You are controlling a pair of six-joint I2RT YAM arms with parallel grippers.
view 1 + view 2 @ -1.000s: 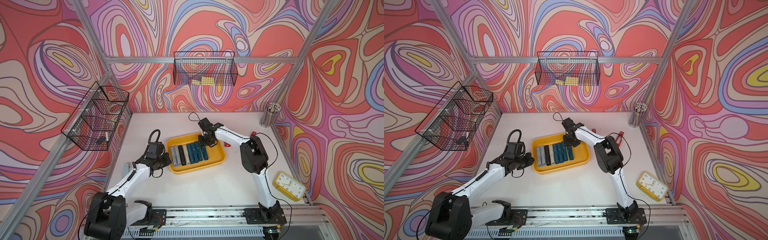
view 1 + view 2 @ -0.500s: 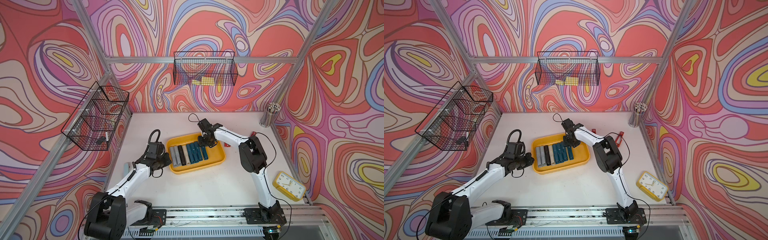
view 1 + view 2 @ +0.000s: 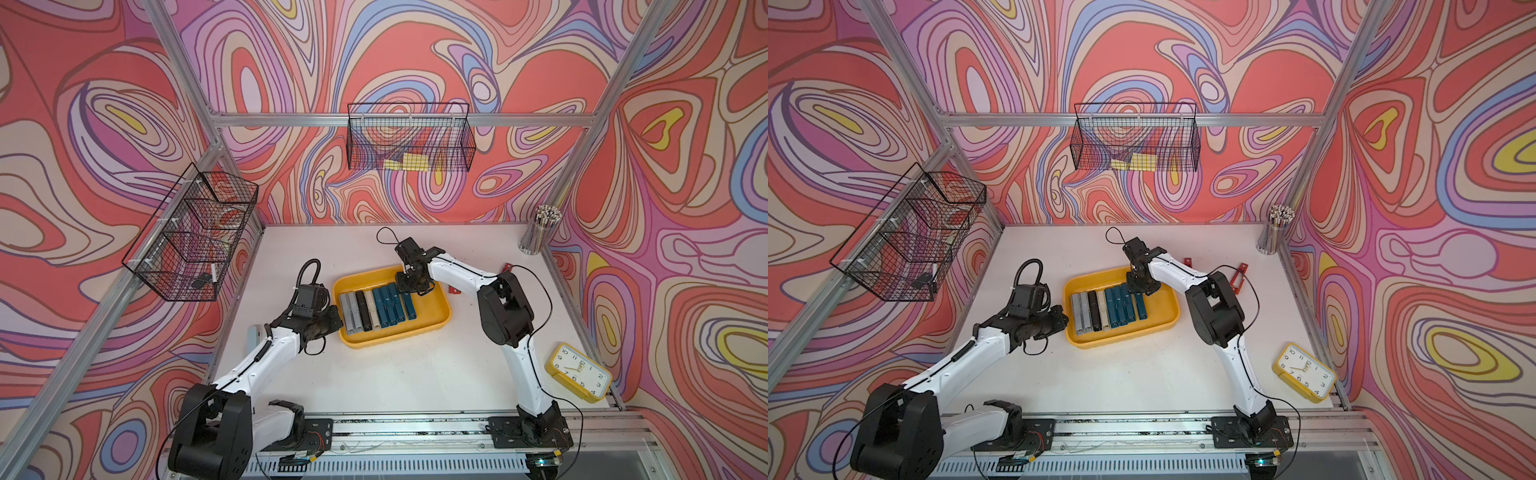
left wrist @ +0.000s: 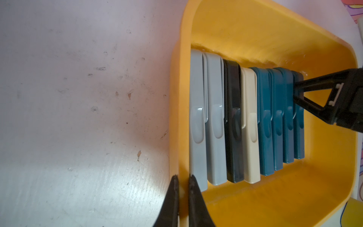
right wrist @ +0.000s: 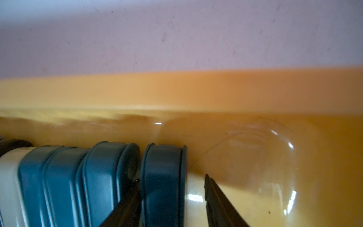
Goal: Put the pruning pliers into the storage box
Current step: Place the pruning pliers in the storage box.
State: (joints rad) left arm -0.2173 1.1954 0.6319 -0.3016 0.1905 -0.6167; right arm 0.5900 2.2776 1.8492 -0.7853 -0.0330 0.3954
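i see my left gripper [image 4: 182, 182] clamped on the storage box [image 4: 255, 29] rim. my right gripper [image 5: 171, 178] stands apart, straddling the end teal one of eight pruning pliers [image 4: 247, 125] lying in a row inside it.

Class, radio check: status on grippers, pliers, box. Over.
Left gripper shut on box rim. Right gripper open astride end teal pliers in box. Two red pliers on table. Nothing blocking.

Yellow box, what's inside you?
Eight pruning pliers lie side by side in the storage box: two grey, one black, one beige, four teal. The open right gripper straddles the end teal one. The box floor around them is bare.
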